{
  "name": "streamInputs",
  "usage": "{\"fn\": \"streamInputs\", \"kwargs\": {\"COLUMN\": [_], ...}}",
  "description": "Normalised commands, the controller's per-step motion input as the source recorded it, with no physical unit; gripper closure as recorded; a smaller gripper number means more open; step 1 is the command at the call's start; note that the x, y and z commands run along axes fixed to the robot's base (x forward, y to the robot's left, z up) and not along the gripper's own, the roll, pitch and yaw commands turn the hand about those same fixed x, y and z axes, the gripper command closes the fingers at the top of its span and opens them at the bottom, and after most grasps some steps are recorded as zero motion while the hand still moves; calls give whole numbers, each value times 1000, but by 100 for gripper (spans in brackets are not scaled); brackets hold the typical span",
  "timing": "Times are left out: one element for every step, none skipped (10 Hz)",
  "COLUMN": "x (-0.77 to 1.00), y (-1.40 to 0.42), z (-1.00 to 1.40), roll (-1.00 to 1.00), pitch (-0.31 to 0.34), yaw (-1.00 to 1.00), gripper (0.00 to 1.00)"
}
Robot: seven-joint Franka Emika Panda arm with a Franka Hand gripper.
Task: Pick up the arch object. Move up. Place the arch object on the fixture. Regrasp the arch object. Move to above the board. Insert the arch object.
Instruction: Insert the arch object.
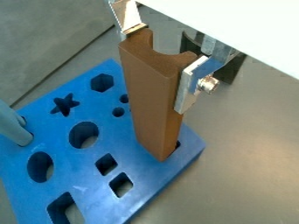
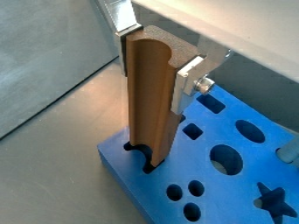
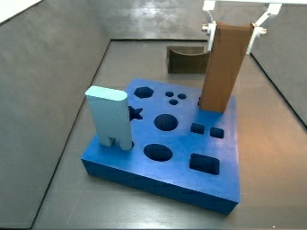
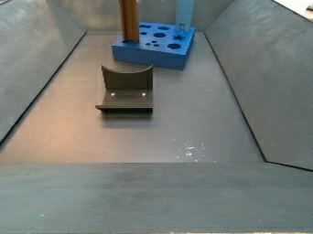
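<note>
The orange-brown arch object is upright with its lower end just over a cut-out at the edge of the bright-blue board. It shows the same way in the other wrist view and in both side views. My gripper is above the board, its silver fingers pressed on both sides of the block's notched upper end. The gripper also shows in a wrist view and a side view. The dark fixture stands empty on the floor beyond the board.
A pale blue pillar stands upright in the board at the corner opposite the arch object. The board has several other holes, among them a star, circles and squares. Sloping grey walls enclose the floor. The fixture sits mid-floor.
</note>
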Motion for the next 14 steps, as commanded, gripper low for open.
{"fn": "streamInputs", "kwargs": {"x": [463, 0, 0, -169, -140, -106, 0, 0, 0, -111, -97, -66, 37, 0], "y": [314, 0, 0, 149, 354, 303, 11, -11, -160, -351, -354, -323, -126, -49], "z": [-549, 0, 0, -203, -46, 0, 0, -20, -457, -949, -957, -929, -714, 0], "roll": [-36, 0, 7, 0, -14, -34, -1, 0, 43, 211, 216, 243, 116, 47], "pitch": [50, 0, 0, 0, 0, 0, 0, 0, -21, -69, -57, -17, 4, 0], "yaw": [-306, -46, 0, 0, 0, 0, 9, 0, 0, 0, 0, 0, 0, 0], "gripper": [100, 100, 100, 100, 100, 100, 100, 100, 100, 100, 100, 100, 100, 100]}}
